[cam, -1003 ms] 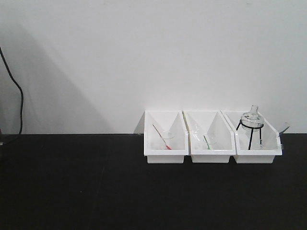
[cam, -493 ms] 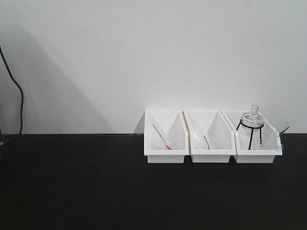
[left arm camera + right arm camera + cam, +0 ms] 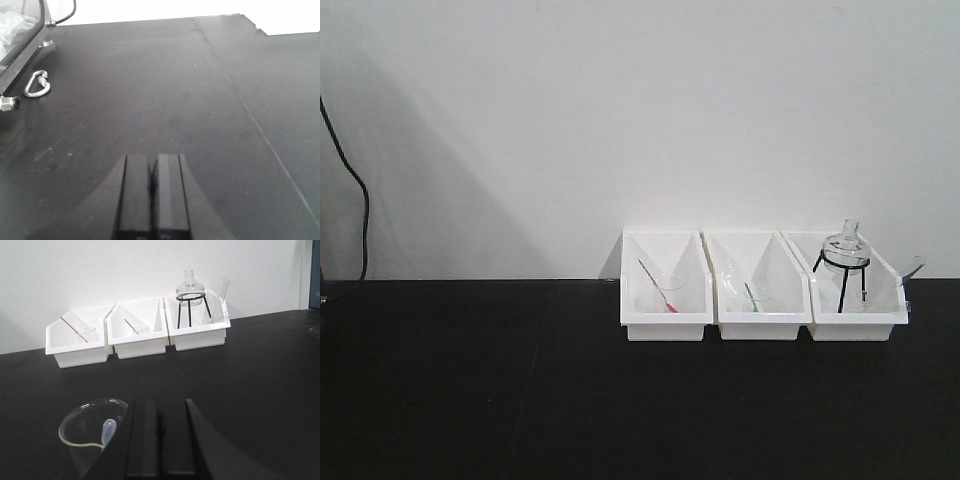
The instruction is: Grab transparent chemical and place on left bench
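The clear rod [image 3: 223, 294] I'm after leans in the rightmost white bin [image 3: 200, 335], its top poking above the rim, which leaves that end free to pinch. It seems to stand in a small beaker, though I cannot tell for sure. Just beside it in the same bin is a black tripod [image 3: 190, 307] carrying a glass flask [image 3: 190, 286], so I judge the approach should come from the rod's outer side. The red stick [image 3: 74, 329] and green stick [image 3: 131, 326] lie in the other two bins. My right gripper [image 3: 160, 435] sits well back, jaws together, near a glass dish [image 3: 75, 427]. My left gripper [image 3: 151, 185], also closed, hangs over the black bench [image 3: 150, 90].
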`<state>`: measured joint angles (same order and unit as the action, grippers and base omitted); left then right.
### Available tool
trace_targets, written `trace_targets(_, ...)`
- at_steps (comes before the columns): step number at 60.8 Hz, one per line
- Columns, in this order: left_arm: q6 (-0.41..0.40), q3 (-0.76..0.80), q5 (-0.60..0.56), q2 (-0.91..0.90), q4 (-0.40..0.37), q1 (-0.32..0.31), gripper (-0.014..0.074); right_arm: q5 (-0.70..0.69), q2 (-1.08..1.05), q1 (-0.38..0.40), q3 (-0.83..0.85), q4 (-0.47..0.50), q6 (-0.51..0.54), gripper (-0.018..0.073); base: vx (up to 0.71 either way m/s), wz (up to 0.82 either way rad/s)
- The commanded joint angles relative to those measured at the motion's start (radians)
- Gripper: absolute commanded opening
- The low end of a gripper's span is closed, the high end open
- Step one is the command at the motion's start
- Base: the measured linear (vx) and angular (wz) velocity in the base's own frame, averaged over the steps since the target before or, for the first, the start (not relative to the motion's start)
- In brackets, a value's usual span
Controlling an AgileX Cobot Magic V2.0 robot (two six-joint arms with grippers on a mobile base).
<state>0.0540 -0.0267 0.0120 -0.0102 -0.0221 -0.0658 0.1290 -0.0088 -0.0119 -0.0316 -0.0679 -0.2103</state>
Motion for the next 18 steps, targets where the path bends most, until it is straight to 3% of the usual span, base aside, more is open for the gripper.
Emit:
trace_targets(1,-0.008,-0.016,-0.078,-0.019,-0.001,-0.002,-0.0003,-0.092,-0.014,0.005,-0.006,-0.011,-0.001,-0.0008,0.0,0.0)
trace_targets(18,-0.008,-0.016,-0.078,-0.019,-0.001,-0.002,-0.0003,-0.092,-0.014,0.005,-0.006,-0.011,-0.001,-0.0008,0.0,0.0)
